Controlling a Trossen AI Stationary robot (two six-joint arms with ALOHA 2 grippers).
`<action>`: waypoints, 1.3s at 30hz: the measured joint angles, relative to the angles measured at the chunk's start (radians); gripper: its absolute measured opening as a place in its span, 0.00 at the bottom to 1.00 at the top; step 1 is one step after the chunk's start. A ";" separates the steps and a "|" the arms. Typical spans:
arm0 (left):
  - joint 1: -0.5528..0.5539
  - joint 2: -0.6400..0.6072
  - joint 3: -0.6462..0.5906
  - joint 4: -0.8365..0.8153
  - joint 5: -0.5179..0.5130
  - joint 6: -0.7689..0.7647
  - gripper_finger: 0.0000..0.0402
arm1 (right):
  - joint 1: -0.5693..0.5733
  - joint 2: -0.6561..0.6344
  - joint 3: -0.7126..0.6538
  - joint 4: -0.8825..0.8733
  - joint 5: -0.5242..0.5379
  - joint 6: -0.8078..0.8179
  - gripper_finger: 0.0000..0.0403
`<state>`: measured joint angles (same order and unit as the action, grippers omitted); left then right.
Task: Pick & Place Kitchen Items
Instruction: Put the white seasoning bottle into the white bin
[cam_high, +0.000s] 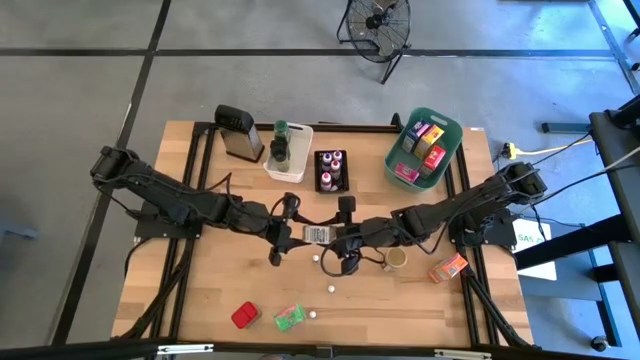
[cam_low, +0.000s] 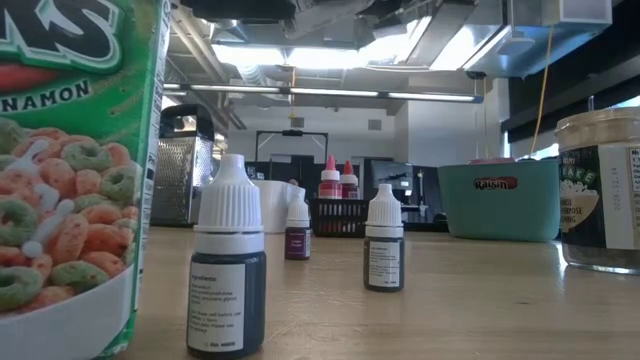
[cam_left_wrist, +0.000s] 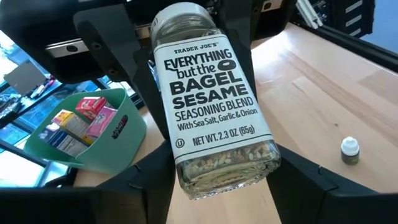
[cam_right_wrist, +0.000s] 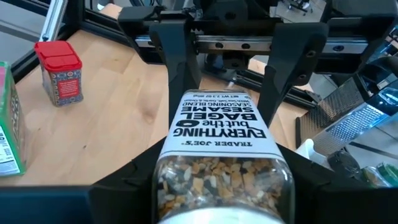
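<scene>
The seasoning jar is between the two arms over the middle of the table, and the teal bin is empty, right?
Not quite: the teal bin is not empty; the high view shows small packets in it. The seasoning jar is between the two arms over the middle of the table.

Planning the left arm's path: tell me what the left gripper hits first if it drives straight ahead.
The seasoning jar, right at the left gripper. Just beyond it, as far as depth shows, is the right gripper, which grips the jar's cap end.
</scene>
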<state>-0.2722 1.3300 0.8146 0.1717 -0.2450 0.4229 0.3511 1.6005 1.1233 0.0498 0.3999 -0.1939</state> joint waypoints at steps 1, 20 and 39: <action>0.000 0.000 0.000 0.002 0.004 0.000 0.52 | -0.001 0.000 0.000 0.000 -0.002 0.001 0.54; 0.001 0.002 0.000 0.026 0.092 0.009 0.50 | 0.014 0.000 0.003 0.014 -0.023 -0.017 0.73; 0.009 0.002 0.005 0.110 0.132 -0.010 0.50 | 0.023 0.002 0.050 0.231 -0.054 -0.314 0.74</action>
<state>-0.2634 1.3319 0.8200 0.2821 -0.1127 0.4127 0.3739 1.6024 1.1736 0.2809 0.3454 -0.5082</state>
